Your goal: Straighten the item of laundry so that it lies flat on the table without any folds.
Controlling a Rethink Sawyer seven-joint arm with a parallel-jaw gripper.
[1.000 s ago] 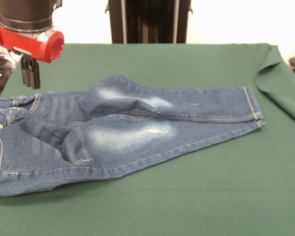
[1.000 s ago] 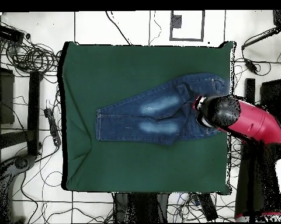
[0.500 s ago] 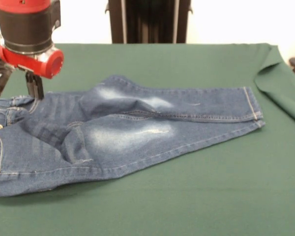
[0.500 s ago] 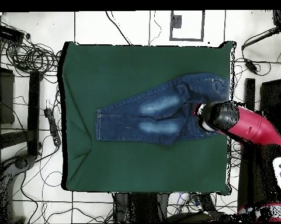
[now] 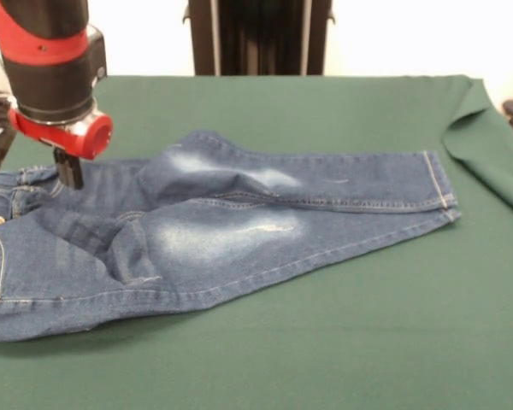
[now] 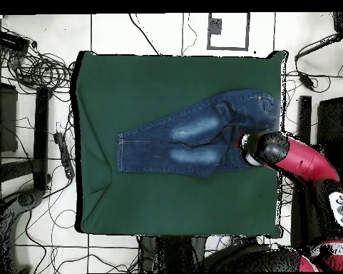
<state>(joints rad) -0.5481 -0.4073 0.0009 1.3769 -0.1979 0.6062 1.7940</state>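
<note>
The tool hangs under the red and black arm with its dark tips down on the pair of blue denim jeans, at the back edge of the waist part. Its tips show as one narrow dark block, and it is closed, not pinching the cloth.

The jeans lie on the dark green surface. In the front view the waistband, with its small metal buttons, is just to the left of and below the tool. From there the legs stretch away to the right, ending in hemmed cuffs well apart from the tool. The two legs lie close together, one partly over the other, with pale faded patches on the thighs. The denim bunches in folds between the tool and those patches, and a raised crease runs near the crotch.

In the overhead view the tool's head covers the waist end of the jeans, close to one side edge of the surface. The legs run away from the tool toward the middle of the surface. A corner of the green cloth is folded over at the far right of the front view, well apart from the tool.
</note>
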